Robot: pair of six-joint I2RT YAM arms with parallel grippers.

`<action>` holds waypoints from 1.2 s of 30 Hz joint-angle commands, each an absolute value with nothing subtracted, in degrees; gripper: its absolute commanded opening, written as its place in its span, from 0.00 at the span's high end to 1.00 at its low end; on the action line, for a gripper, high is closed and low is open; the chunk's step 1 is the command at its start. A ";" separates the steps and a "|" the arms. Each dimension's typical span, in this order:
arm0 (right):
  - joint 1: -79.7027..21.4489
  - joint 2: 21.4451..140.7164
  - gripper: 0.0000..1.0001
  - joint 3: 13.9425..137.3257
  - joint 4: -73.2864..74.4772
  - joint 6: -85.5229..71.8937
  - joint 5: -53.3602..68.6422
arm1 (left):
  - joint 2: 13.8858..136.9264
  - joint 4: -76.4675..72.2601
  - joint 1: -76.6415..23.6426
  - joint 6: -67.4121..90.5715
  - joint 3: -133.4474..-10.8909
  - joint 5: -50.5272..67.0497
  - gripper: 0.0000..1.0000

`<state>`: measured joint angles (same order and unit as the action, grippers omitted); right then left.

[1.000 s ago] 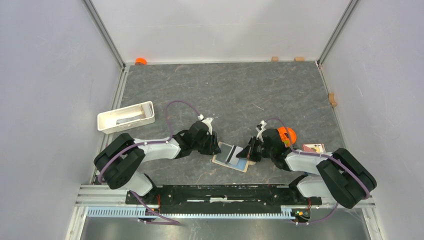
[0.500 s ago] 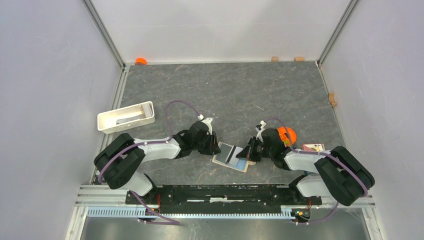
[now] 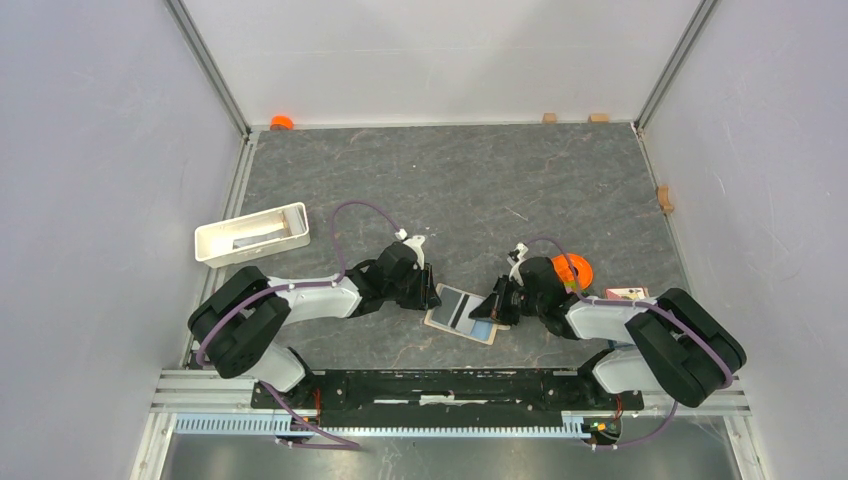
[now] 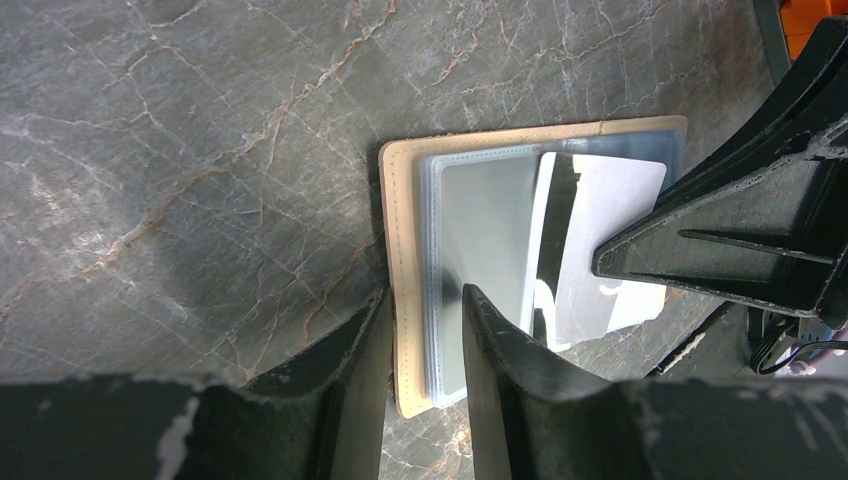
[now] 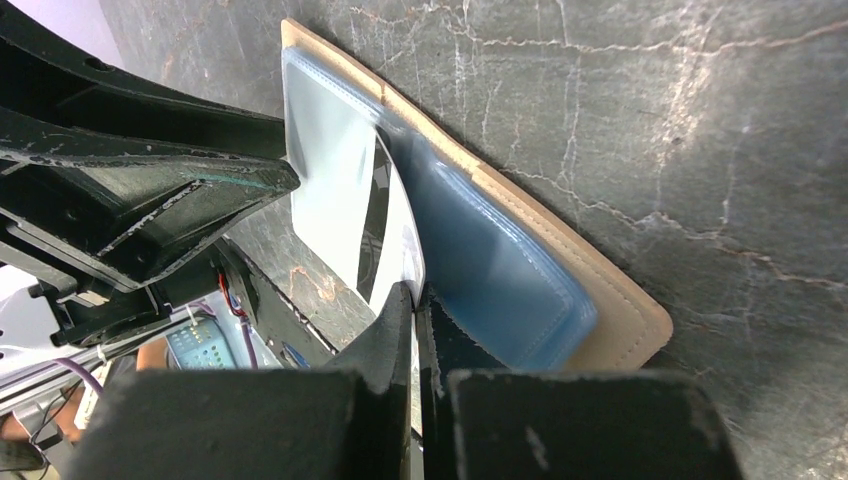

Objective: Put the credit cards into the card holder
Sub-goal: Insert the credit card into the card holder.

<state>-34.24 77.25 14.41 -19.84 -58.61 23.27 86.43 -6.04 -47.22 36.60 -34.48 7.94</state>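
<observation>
On the dark marbled table (image 3: 560,190), my right gripper (image 5: 412,300) pinches the grey striped card (image 4: 590,250), its far end lying in the open card holder (image 3: 462,314); my left gripper (image 4: 425,320) stands partly open over the holder's edge.

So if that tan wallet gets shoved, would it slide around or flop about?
The card holder lies flat on the smooth stone-look table, so it would probably slide. That may be why the left gripper stays at its edge. Its clear pockets bulge where the grey card enters, so they look soft.
</observation>
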 commanded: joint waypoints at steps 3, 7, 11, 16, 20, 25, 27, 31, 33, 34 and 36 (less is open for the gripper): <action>-34.97 78.18 1.00 12.42 -6.99 -57.16 18.78 | 88.31 -2.75 -47.37 35.12 -33.90 9.19 0.61; -34.99 78.06 1.00 11.50 -7.03 -58.22 18.52 | 88.29 -3.40 -47.37 35.24 -33.61 9.54 0.62; -35.11 77.57 1.00 11.11 -6.59 -59.24 17.46 | 88.76 -3.69 -47.37 35.36 -33.58 10.08 0.62; -35.14 77.89 1.00 10.72 -5.78 -59.64 17.10 | 88.57 -3.95 -47.37 35.37 -33.35 10.54 0.62; -35.16 79.29 1.00 11.10 -5.25 -59.53 17.81 | 88.61 -5.06 -47.37 35.29 -33.11 11.89 0.63; -35.15 80.29 1.00 11.83 -2.18 -59.11 18.52 | 88.62 -6.32 -47.37 35.18 -32.34 12.91 0.63; -35.11 79.94 1.00 11.57 -0.37 -58.90 18.54 | 88.50 -6.58 -47.37 35.30 -32.33 13.40 0.64; -35.15 78.45 1.00 10.33 2.83 -59.41 18.73 | 87.72 -7.29 -47.37 35.42 -31.80 13.53 0.64; -35.16 77.59 1.00 10.03 4.44 -59.38 18.51 | 87.30 -7.43 -47.37 35.49 -31.65 13.66 0.65; -35.16 77.21 1.00 10.08 5.11 -59.25 18.43 | 87.19 -7.68 -47.37 35.48 -31.48 13.79 0.65; -35.11 77.18 1.00 10.57 5.65 -59.02 18.36 | 87.11 -8.43 -47.36 35.37 -31.19 14.44 0.65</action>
<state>-34.50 75.00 14.11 -13.93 -62.28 23.00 86.65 -8.95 -46.68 36.60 -33.04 11.18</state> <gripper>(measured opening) 0.009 0.356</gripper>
